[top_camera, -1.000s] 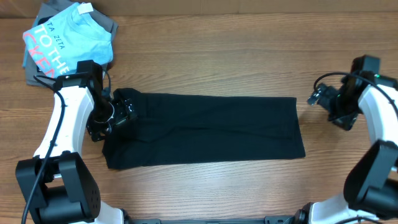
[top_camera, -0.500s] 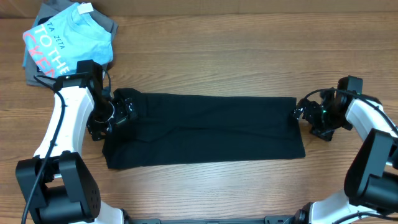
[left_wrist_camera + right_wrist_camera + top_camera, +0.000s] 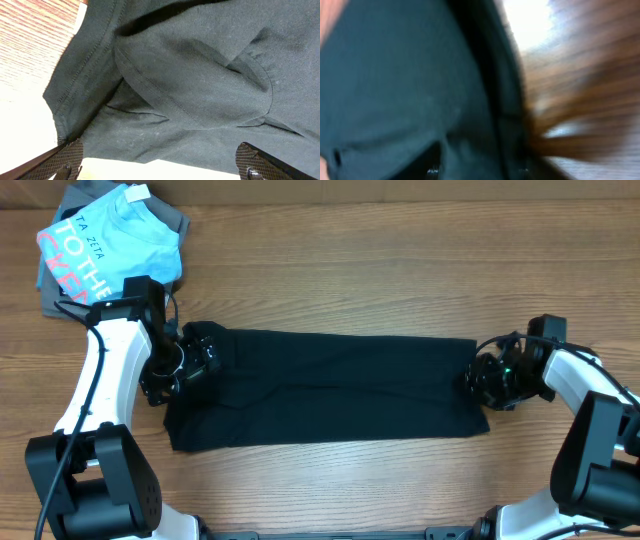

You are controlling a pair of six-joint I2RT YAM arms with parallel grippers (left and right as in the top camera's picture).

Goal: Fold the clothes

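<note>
- The plain black short-sleeved collared shirt of soft fabric (image 3: 330, 385) lies flat on the brown wooden bench (image 3: 350, 260) as one long band with its sides turned in. To my eye the lengthwise folds are done and the fold across is not.
- It is spread out smooth so that each short end can be picked up cleanly; one arm stands at each end for that reason, I judge.
- The left fingers (image 3: 67, 157) hang released and spread wide over the shirt's collar end. The left wrist view shows the curved collar seam between the two tips, with cloth under them and none pinched.
- The right fingers (image 3: 482, 380) sit at the shirt's opposite short end, over its edge near the middle. The right wrist view is blurred: the hem runs close past the tips, with bare bench just beyond it. They are still apart and closing, not yet clenched on the hem.
- A light blue tee with pink and white lettering (image 3: 120, 240) rests on grey folded garments (image 3: 175, 220), well beyond the shirt's collar-end corner, clear of the work.
- Risk: a grip that takes only the top layer would pull the band askew.
</note>
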